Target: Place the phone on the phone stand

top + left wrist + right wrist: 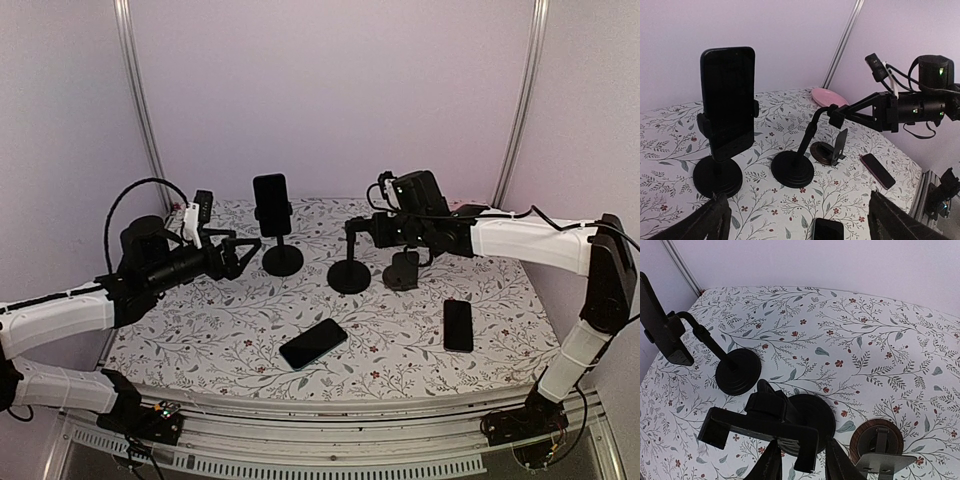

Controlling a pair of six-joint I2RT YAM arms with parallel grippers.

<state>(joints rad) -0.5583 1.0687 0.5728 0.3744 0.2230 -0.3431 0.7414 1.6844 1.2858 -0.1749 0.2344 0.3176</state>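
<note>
Left gripper: jaws spread wide, nothing between them, high over the floral cloth, just beside the loaded stand. That stand carries a mounted phone upright in its clamp. Leave it alone.

Near phone: flat on the cloth at front centre, lying at an angle, well apart from both arms. Probably the one to place, though a second phone lies further right.

Empty stand: round base, bent neck, and a cradle on top with nothing in it.

Right gripper: fingers either side of the cradle head, jaws drawn in around it. The right wrist view does not show whether the pads actually bite, so I cannot tell if it is gripped.

Judgement: the step in hand looks like steadying or setting the cradle before a phone goes in. To do it well:
- Hold the head from behind, not across its mouth, so the slot is free.
- Keep the base flat — a sideways pull on that long neck could tip it.
- Face the opening toward the free left arm.

Small easel stand: close beside the empty stand's base, easy for the right wrist to knock.

Right phone: flat, lengthwise, toward the right edge — untouched.
</note>
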